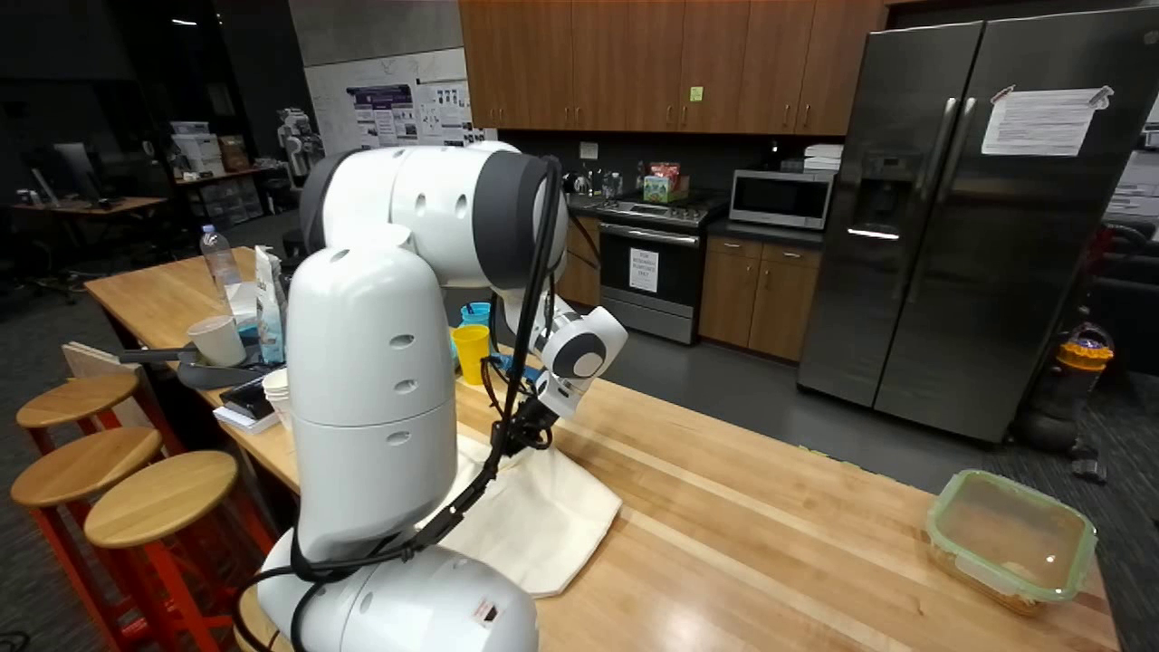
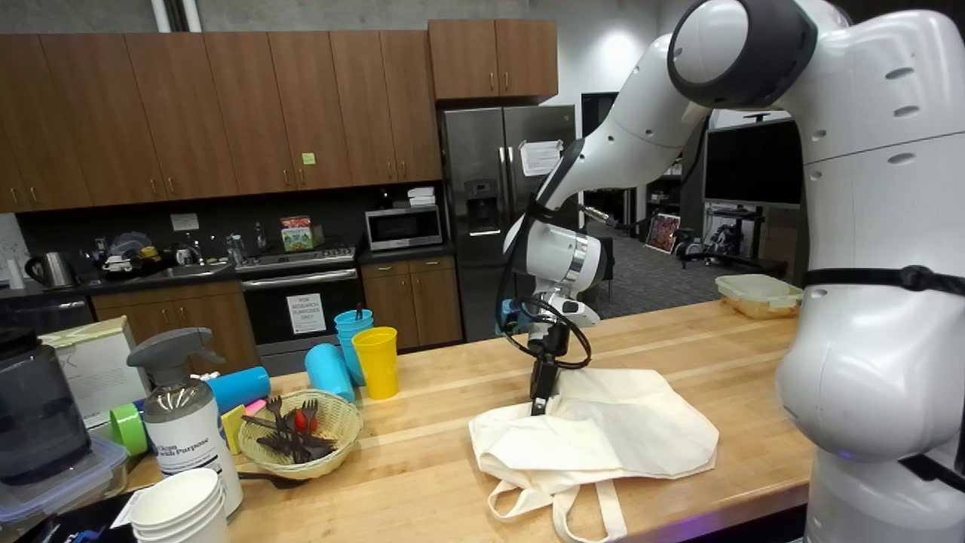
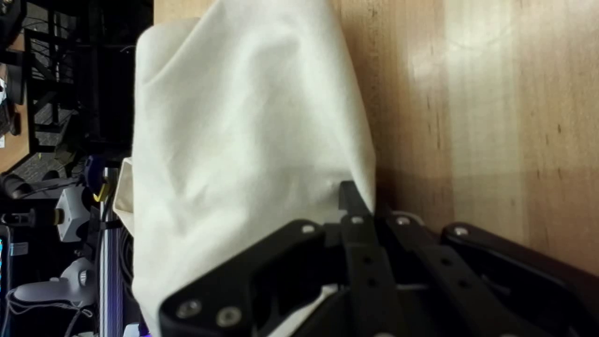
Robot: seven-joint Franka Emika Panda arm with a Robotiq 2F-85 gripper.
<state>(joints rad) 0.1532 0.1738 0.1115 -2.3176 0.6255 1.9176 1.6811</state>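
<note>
A cream cloth bag (image 2: 633, 430) lies on the wooden table, with its straps hanging toward the near edge in an exterior view. My gripper (image 2: 540, 403) points down at the bag's far side. In the wrist view the gripper (image 3: 367, 201) is shut on an edge of the bag (image 3: 252, 131). One dark finger (image 3: 351, 196) lies over the cloth, and the fold runs in between the two fingers. The other fingertip is dark and partly hidden behind that fold. From behind the arm, the bag (image 1: 543, 525) also shows, partly covered by the robot's body.
A yellow cup (image 2: 375, 363) and blue cups (image 2: 329, 371) stand left of the gripper. Closer in are a basket (image 2: 343, 434) of dark cutlery, a spray bottle (image 2: 188, 430) and stacked white cups (image 2: 181, 505). A lidded glass container (image 1: 1010, 543) sits at the table's far end.
</note>
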